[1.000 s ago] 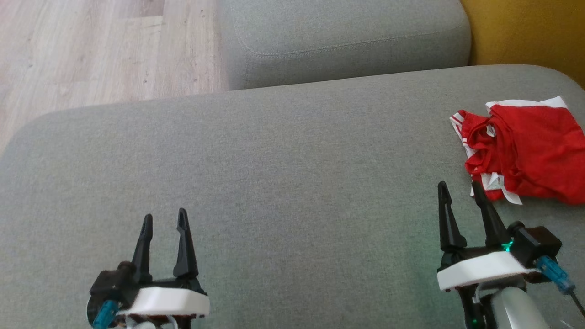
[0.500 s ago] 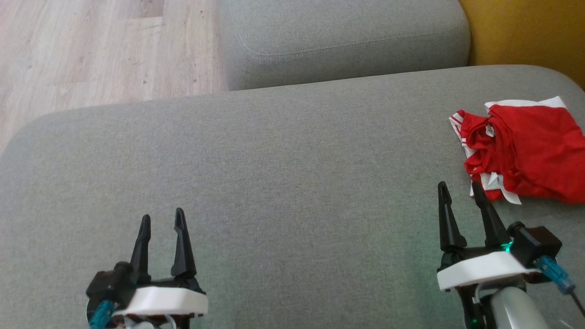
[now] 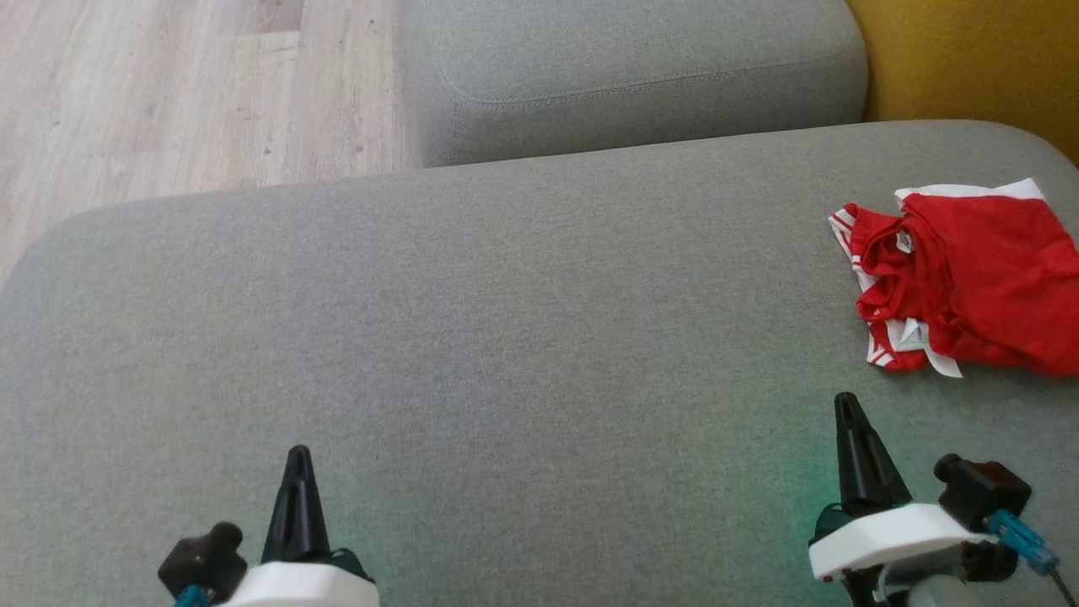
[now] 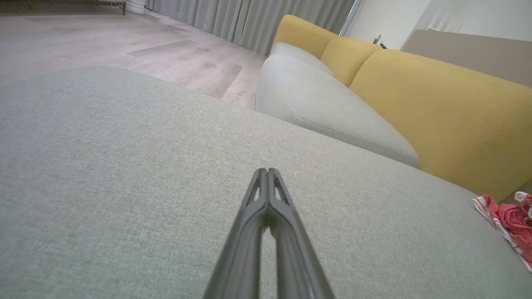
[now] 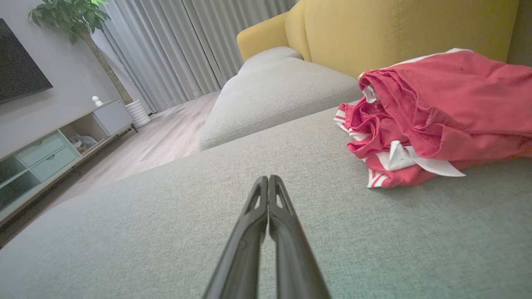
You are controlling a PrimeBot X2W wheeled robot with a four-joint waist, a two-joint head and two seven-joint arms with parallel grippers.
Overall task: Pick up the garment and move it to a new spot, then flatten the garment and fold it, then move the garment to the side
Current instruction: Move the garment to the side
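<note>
Left end effector (image 3: 297, 453): my two long dark fingers are pressed flat together into one tapering spike, with nothing between them. A white housing sits behind them. It is low at my left, above bare cushion.
Right end effector (image 3: 845, 401): it is the same shape and is also closed tight on nothing. Its tip points up the seat, at my lower right.
Finger material: matte black plastic, ribbed, with slots along the length, narrowing to a thin tip.
Garment (image 3: 969, 278): thin red cloth with white trim and white stripes at one edge, folded into a compact, layered bundle, a little untidy at its left edge.
Garment and right end effector: the bundle lies ahead of my right tip and off to its right. It is near but clearly apart, and nothing touches it.
Garment and left end effector: well apart, with the whole width of the seat between us.
Seat cushion (image 3: 506, 295): wide and flat, in grey woven fabric with a fine grainy weave and rounded corners. The garment rests at its far right edge.
Second cushion (image 3: 632, 76): the same grey weave, with a stitched seam along its edge. It lies beyond the first.
Backrest (image 5: 399, 29): mustard-yellow upholstery, just behind the garment.
Floor (image 3: 169, 93): pale wood planks, beyond the cushion on the left.
Room: grey pleated curtains (image 5: 174, 45), a low pale cabinet (image 5: 50, 145) with drawers, a leafy plant (image 5: 66, 16), and a dark screen (image 5: 16, 62) on the wall.
</note>
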